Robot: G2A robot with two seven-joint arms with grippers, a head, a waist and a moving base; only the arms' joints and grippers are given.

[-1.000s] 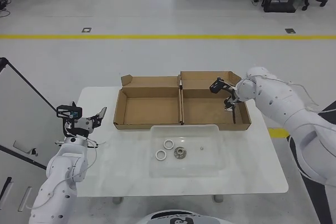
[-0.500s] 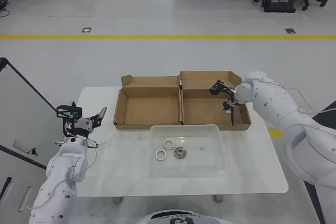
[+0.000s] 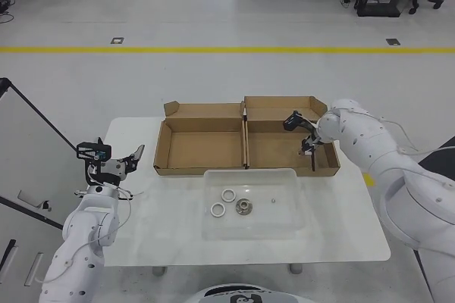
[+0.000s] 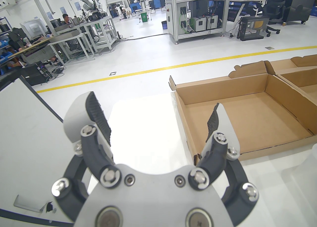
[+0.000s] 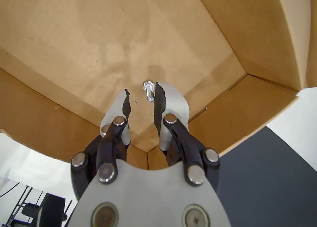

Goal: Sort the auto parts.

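The white table [image 3: 136, 227] stands on a pale workshop floor crossed by a yellow line, and you have two open cardboard boxes and a clear tray on it.

The bolt [image 5: 149, 92] sits low in the right box [image 5: 74, 27], near one of its corners, between the fingertips of your right gripper [image 5: 142, 89]. The fingers are parted wider than the bolt. It lies against one pad and the other pad is clear of it, so nothing is pinching it. I cannot tell whether it rests on the cardboard floor or clings to that pad.

That is your risk. If you lift away and the bolt sticks to the rubber, it could ride up and drop outside the box. The box wall is also close, and a careless exit could snag it and shift the box.

Next to it is the left box [image 3: 201, 151]. In front, the tray [image 3: 288, 227] holds two white rings [image 3: 218, 209], a metal round part [image 3: 244, 205] and a small piece [image 3: 274, 201], all unsorted.

Your left gripper [image 4: 156, 104] hangs spread wide and holding nothing over the table's far left edge.
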